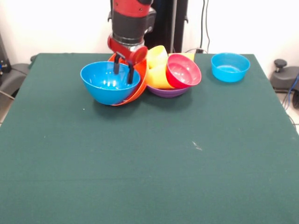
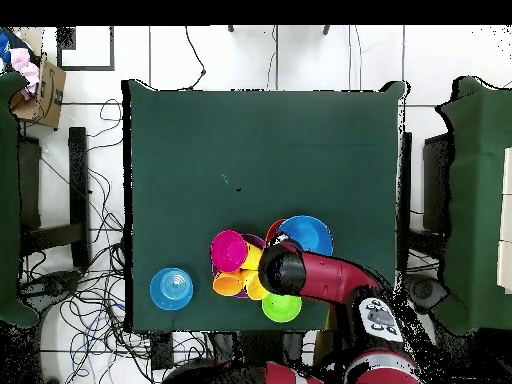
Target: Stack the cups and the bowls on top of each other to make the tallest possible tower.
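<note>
My gripper (image 1: 124,70) is open and hangs by the far rim of the large blue bowl (image 1: 110,84), both fingers inside the bowl. The blue bowl leans tilted in a large orange bowl (image 1: 141,77). To their right, yellow cups (image 1: 158,65) and a tilted small red bowl (image 1: 183,71) lie in a purple bowl (image 1: 168,91). In the overhead view the arm (image 2: 315,275) covers the gripper. That view shows the blue bowl (image 2: 306,236), the red bowl (image 2: 229,250), an orange cup (image 2: 228,283) and a light green bowl (image 2: 281,307).
A small blue bowl (image 1: 230,66) stands alone near the table's far right corner; it also shows in the overhead view (image 2: 171,288). The green table (image 1: 149,158) stretches out in front of the pile. Cables and chairs surround the table.
</note>
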`<state>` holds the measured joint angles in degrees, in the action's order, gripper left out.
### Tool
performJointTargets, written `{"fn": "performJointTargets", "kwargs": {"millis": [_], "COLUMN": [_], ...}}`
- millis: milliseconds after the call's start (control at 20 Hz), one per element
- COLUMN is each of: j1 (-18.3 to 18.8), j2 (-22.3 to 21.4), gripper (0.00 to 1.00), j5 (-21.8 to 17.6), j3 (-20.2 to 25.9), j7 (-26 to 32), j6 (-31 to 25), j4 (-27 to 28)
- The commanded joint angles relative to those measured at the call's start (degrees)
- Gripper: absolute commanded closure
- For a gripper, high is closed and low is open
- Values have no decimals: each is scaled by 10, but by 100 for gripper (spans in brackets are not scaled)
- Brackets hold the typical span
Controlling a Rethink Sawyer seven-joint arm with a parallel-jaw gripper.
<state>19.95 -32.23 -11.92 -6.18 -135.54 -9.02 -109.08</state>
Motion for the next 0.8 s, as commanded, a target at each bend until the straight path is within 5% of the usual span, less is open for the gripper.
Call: {"fn": "performJointTargets", "kwargs": {"millis": [50, 800], "j1": [6, 0], "j2": [48, 128], "gripper": [0, 0], "j5": [-37, -51], "j3": [33, 18], "j7": [25, 3], "j6": [-11, 45], "j4": [85, 149]}}
